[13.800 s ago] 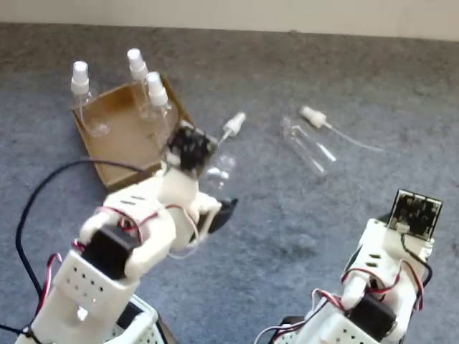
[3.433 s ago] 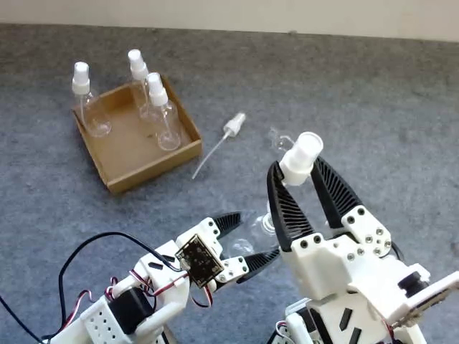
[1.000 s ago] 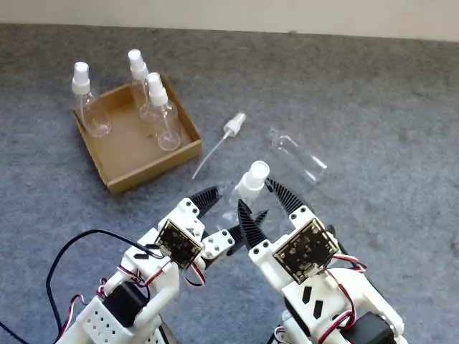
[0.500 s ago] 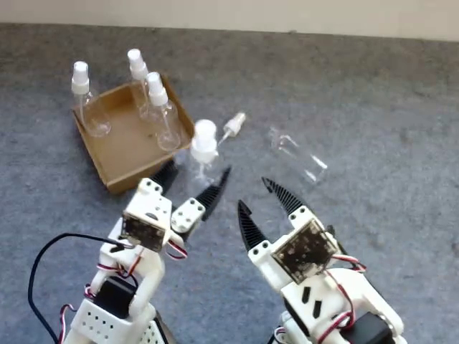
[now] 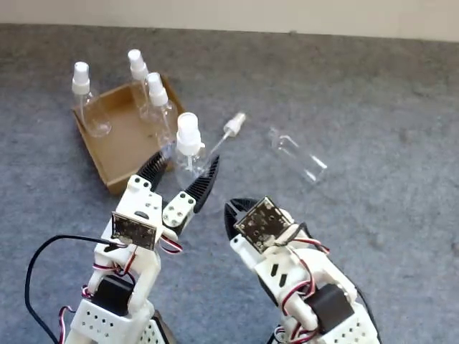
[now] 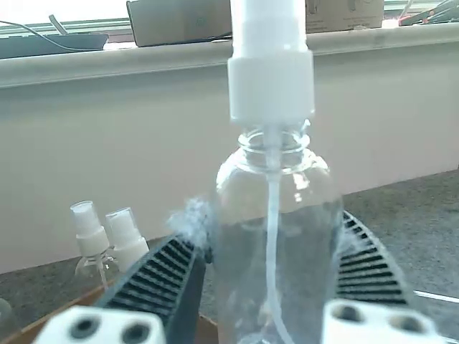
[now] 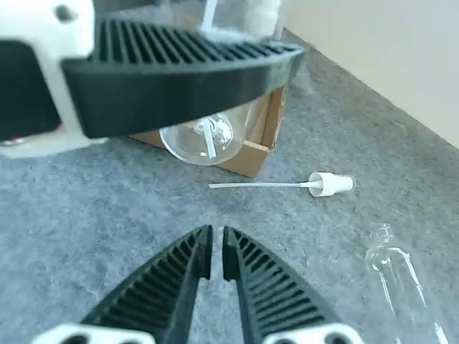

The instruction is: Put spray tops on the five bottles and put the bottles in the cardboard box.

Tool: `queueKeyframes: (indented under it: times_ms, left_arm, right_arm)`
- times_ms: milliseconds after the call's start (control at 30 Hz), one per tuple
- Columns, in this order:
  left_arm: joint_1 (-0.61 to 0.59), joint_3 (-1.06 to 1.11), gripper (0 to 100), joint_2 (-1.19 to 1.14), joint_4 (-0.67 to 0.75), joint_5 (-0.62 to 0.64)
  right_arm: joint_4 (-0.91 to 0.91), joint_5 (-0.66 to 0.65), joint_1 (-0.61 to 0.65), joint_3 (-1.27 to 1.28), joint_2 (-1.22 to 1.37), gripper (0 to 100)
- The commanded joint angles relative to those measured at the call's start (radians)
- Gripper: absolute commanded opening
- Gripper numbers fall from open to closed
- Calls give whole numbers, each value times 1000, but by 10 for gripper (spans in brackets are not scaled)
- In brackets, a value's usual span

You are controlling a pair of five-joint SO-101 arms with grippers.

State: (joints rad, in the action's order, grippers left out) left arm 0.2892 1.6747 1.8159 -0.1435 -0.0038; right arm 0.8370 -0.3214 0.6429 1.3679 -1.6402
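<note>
**Left gripper (image 5: pixel 188 160) clamped on a loosely capped bottle at the box's edge**

Grips the clear bottle (image 5: pixel 188 140) round its belly, upright, spray top resting loosely on the neck, right by the near-right edge of the cardboard box (image 5: pixel 115 179) and seemingly lifted clear of the surface. Leaves the right gripper (image 7: pixel 216 251) all but closed on nothing, low and to the near right.

Counts three capped bottles (image 5: pixel 158 100) standing in the box. Finds a loose spray top (image 5: pixel 231 127) just right of the box and an empty bottle (image 5: pixel 300 156) lying farther right.

Looks light, stiff, thin-walled and slick. Best taken at the wide belly, never by the cap, which may tilt or pull off. Calls for a modest squeeze and an upright set-down apart from the three, to avoid toppling them.
</note>
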Motion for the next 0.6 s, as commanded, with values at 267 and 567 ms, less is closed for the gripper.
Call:
queueKeyframes:
  times_ms: [267, 567]
  left_arm:
    - [130, 19, 133, 13, 28, -3]
    - [254, 19, 133, 13, 23, -5]
  right_arm:
    - [-74, -9, 134, 22, -7, 23]
    - [-71, -9, 131, 27, -8, 23]
